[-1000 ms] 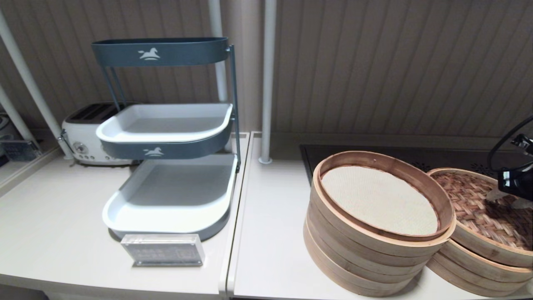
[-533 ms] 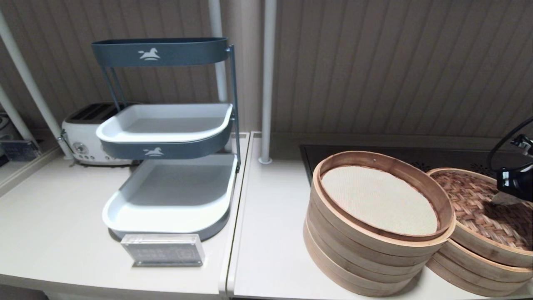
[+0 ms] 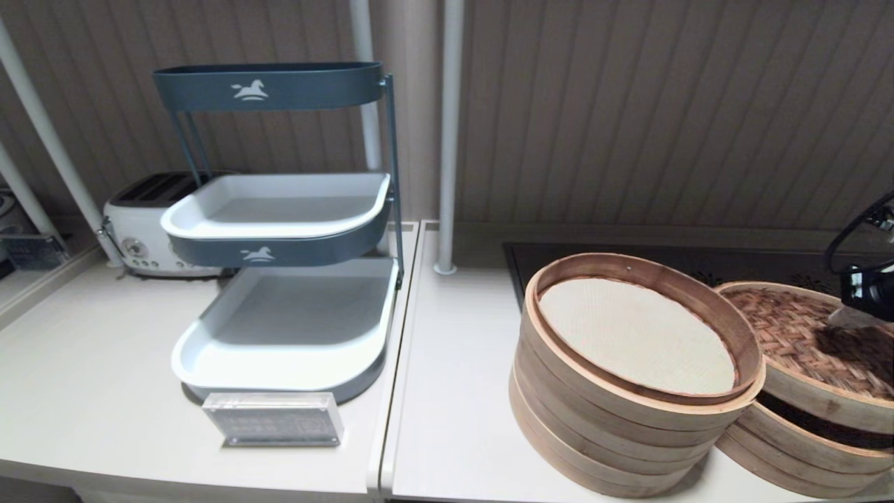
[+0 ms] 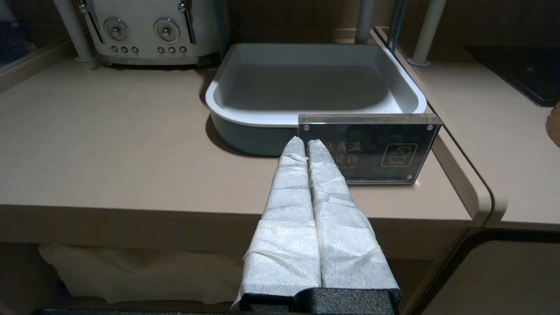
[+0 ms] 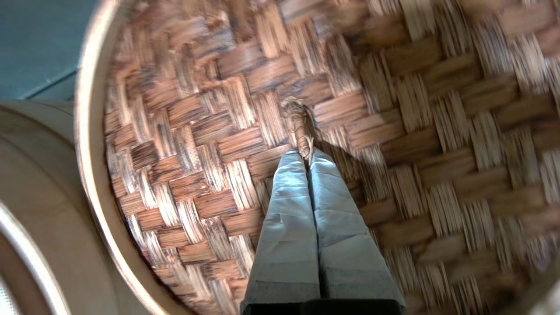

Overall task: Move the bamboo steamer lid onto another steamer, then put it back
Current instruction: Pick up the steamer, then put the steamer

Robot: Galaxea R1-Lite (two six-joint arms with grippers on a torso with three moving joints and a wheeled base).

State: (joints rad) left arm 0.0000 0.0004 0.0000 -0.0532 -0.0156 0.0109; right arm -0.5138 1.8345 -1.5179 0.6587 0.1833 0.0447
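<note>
The right hand (image 5: 306, 159) pinches the loop handle (image 5: 301, 131) of the lid (image 3: 803, 342), which hangs tilted just above the low steamer (image 3: 796, 447) (a dark gap shows between them), beside the taller stack (image 3: 614, 419). The left hand (image 4: 305, 144), fingers pressed together, waits at the desk (image 4: 109, 144) edge.

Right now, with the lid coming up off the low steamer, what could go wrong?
1. The right claw pinches only the small loop handle of the bamboo steamer lid; the wide lid already hangs tilted and could swing or slip.
2. The lid's near edge sits close to the taller steamer stack, so it may snag that rim when carried leftward.

The left claw is parked, shut, near the acrylic sign.
</note>
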